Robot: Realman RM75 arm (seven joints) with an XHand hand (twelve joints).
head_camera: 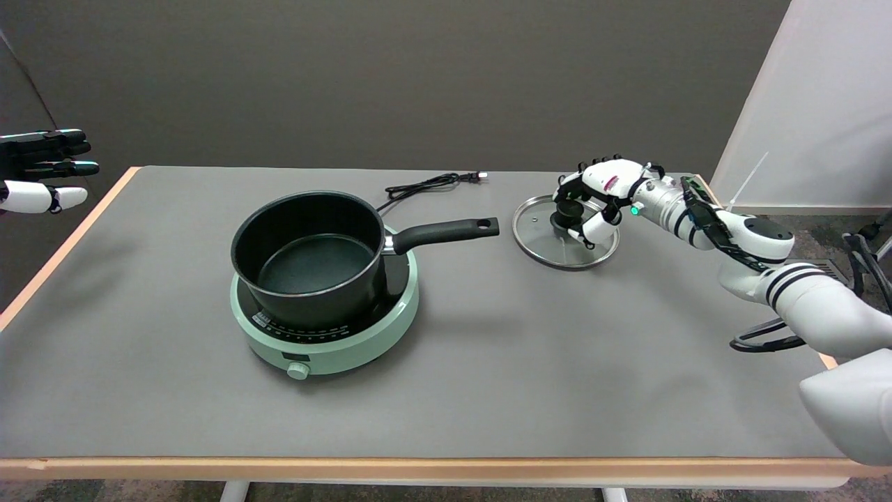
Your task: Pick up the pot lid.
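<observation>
The glass pot lid [550, 244] with a black knob [565, 217] lies flat on the grey table, right of the pot handle. My right hand [598, 196] reaches in from the right and sits over the knob. Its fingers curl down behind the knob and the thumb presses in at the knob's near right side, so the hand grips the knob. The hand hides part of the lid's far right rim. The black pot [310, 254] stands uncovered on the green cooker [327, 341] at centre left.
The pot's long black handle [446, 232] points right toward the lid. A black power cord [428, 184] lies at the back of the table. The idle left hand [38, 171] hangs at the upper left. A black cable loop [759, 341] hangs off the right edge.
</observation>
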